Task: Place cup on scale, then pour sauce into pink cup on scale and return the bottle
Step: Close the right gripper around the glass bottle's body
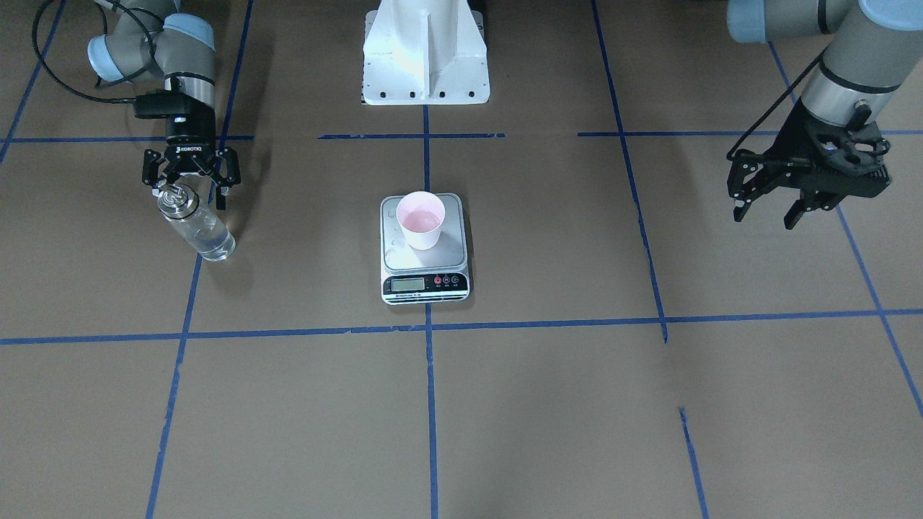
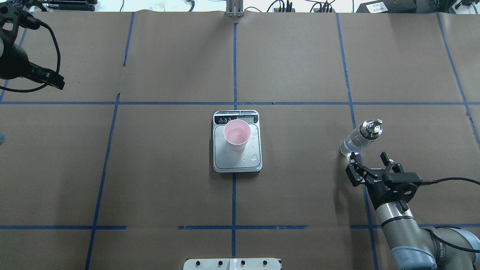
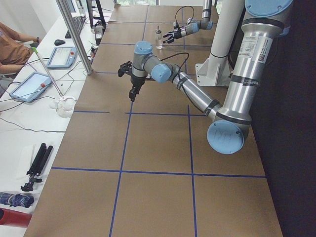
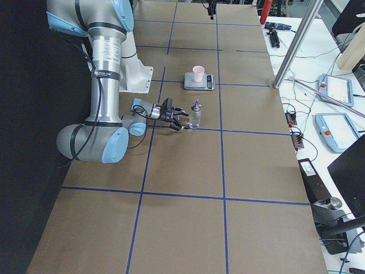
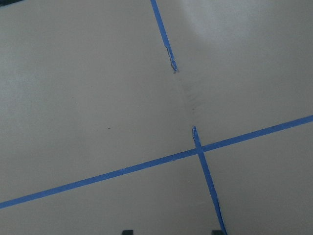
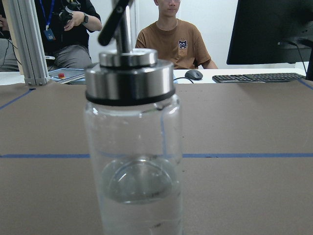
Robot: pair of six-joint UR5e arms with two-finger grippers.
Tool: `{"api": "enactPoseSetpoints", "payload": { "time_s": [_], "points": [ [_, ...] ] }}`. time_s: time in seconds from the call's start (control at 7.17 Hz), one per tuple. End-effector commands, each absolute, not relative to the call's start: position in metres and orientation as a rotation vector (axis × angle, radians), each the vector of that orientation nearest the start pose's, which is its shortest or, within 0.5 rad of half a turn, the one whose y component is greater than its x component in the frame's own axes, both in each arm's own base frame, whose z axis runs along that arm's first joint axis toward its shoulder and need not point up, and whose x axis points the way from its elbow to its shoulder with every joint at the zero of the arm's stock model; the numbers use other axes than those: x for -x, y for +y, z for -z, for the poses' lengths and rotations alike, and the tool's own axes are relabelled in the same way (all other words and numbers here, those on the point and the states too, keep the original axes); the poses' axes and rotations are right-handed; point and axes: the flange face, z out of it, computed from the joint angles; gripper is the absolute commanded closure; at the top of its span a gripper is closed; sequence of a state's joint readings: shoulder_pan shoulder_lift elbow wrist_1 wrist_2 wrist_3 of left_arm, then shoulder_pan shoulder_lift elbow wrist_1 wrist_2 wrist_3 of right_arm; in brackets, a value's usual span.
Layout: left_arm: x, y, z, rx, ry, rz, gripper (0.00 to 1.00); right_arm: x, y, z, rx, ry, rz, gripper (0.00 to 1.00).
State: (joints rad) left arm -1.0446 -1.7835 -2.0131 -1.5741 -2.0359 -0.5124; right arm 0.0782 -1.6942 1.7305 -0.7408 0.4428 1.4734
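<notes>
Just ahead of the right gripper, whose fingers are spread and empty, stands the single bottle, upright and clear of both fingers, with clear sauce low inside. Well off to that gripper's side, between the two grippers, one scale carries one pink cup. The left gripper hangs high, jaws apart, holding nothing.

The brown table with blue tape carries the scale; the bottle stands apart.

Silver-grey arms, pale-blue joint caps
</notes>
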Motion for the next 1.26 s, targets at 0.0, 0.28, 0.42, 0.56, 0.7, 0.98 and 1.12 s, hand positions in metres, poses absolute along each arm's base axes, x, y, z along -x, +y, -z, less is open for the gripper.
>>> {"api": "enactPoseSetpoints", "payload": {
  "time_s": [0.0,0.28,0.42,0.56,0.7,0.98,1.12],
  "points": [
    [-0.191,-0.506,-0.348,-0.340,0.710,-0.166,0.25,0.432,-0.265,-0.516,-1.119,-0.673,-0.476,0.00],
    [-0.191,-0.506,-0.348,-0.340,0.710,-0.166,0.25,0.431,-0.264,-0.518,-1.127,-0.652,-0.450,0.00],
    [-0.191,-0.506,-0.348,-0.340,0.710,-0.166,0.25,0.431,-0.266,-0.518,-1.129,-0.651,-0.452,0.00],
    [-0.192,-0.506,-0.348,-0.339,0.711,-0.167,0.25,0.430,-0.267,-0.518,-1.134,-0.644,-0.449,0.00],
    [-0.192,-0.506,-0.349,-0.337,0.709,-0.166,0.25,0.429,-0.270,-0.518,-1.135,-0.640,-0.451,0.00],
    [-0.191,-0.506,-0.348,-0.340,0.710,-0.166,0.25,0.433,-0.275,-0.516,-1.139,-0.637,-0.461,0.00],
    [-0.191,-0.506,-0.348,-0.340,0.710,-0.166,0.25,0.430,-0.280,-0.516,-1.145,-0.625,-0.461,0.00]
  ]
}}
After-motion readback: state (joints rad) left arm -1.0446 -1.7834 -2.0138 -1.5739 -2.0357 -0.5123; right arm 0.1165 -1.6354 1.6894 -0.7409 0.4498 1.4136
